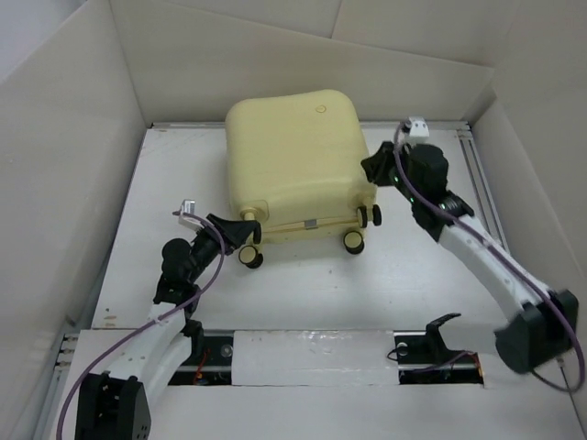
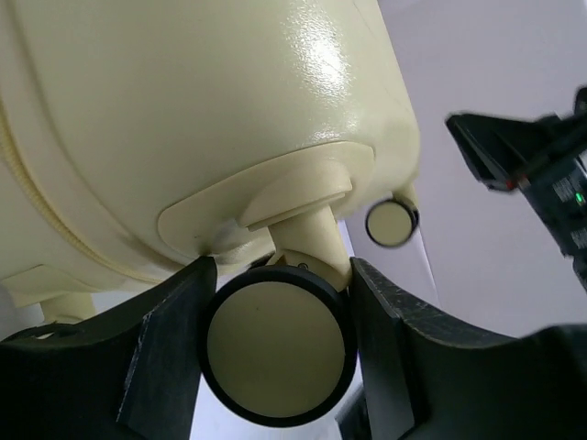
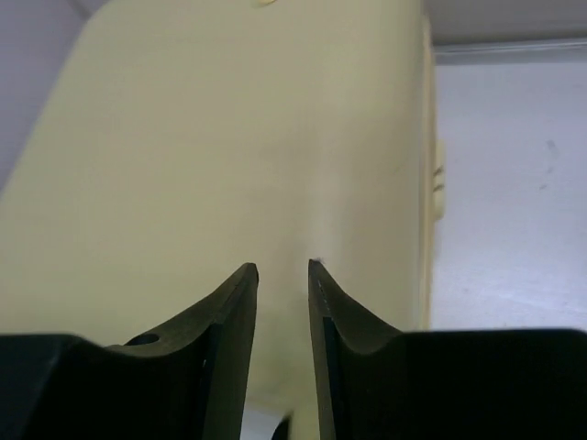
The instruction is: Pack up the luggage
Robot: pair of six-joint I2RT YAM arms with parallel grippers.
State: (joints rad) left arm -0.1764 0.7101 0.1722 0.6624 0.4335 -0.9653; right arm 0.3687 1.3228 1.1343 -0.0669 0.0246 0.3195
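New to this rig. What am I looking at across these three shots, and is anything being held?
Two robot arms are bolted at the near edge of a white table. The wide picture comes from a fixed camera above and behind them; the other two come from cameras on each wrist, looking past that arm's own jaws.

On the table lies one thing: a closed pale yellow suitcase, wheels toward the arms.

The left gripper has its jaws on either side of a caster wheel at the suitcase's near left corner. They sit right against it; a firm clamp I cannot confirm.

The right gripper is at the suitcase's right side, jaws slightly apart with nothing between them, tips close to the shell.
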